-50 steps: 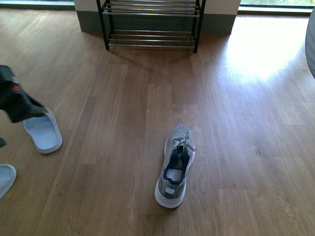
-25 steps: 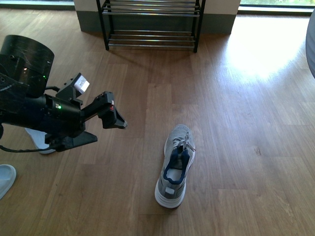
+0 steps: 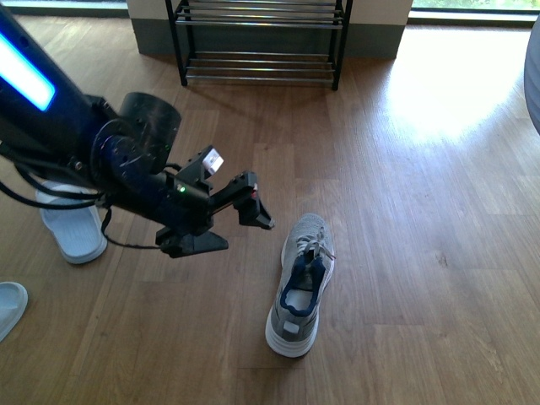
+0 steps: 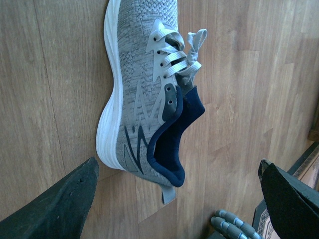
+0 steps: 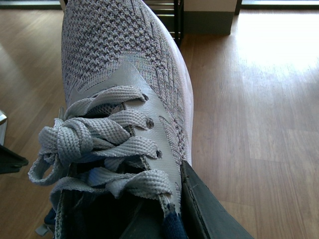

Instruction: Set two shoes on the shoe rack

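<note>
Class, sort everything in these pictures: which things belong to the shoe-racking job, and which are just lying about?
Job in hand: grey sneaker on the floor; second grey sneaker, close in the right wrist view; shoe rack; left gripper.
Lying about: pale blue slide; second slide.

The worktop (image 3: 422,211) is a floor of brown wood planks, with a bright sunlit patch toward its far right corner. A grey sneaker (image 3: 300,285) stands on its sole near the middle, toe toward the far edge, well apart from everything else. A pale blue slide (image 3: 76,236) lies near the left edge. A second slide (image 3: 10,308) is cut off at that edge. The rack (image 3: 259,76) stands at the far edge.
</note>
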